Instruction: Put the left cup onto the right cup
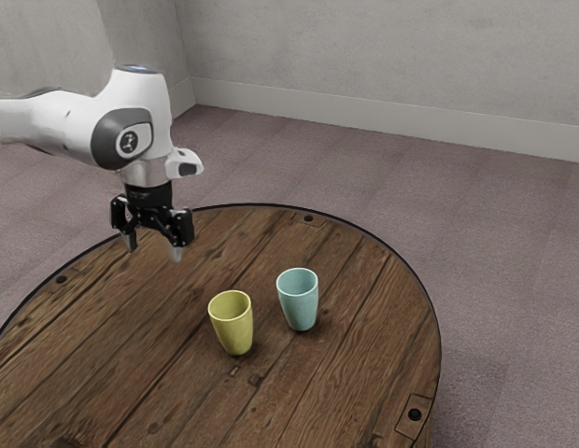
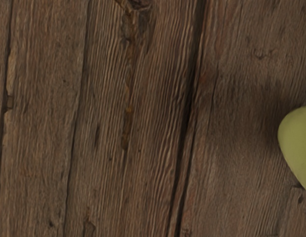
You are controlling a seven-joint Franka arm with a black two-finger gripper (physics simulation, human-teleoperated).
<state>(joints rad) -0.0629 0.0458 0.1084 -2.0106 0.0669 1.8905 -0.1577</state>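
Two cups, both upright and mouth-up on the worktop [image 1: 103, 355], so stacking should be simple. The yellow cup [image 1: 232, 322] is the one I have to lift; the teal cup [image 1: 298, 299] sits just beside it, not touching. My jaws are spread and empty, hanging high and well apart from the yellow cup, on its side away from the teal. I reckon this is the approach.

This looks like a plain room in a home. Pale grey plaster walls [image 1: 364, 47] meet in a corner at eleven o'clock, and a white baseboard [image 1: 383, 117] runs from there toward two o'clock. Mauve carpet [image 1: 495, 243] covers the floor. A round table [image 1: 103, 355] of weathered planks with a dark rim sits at seven o'clock.
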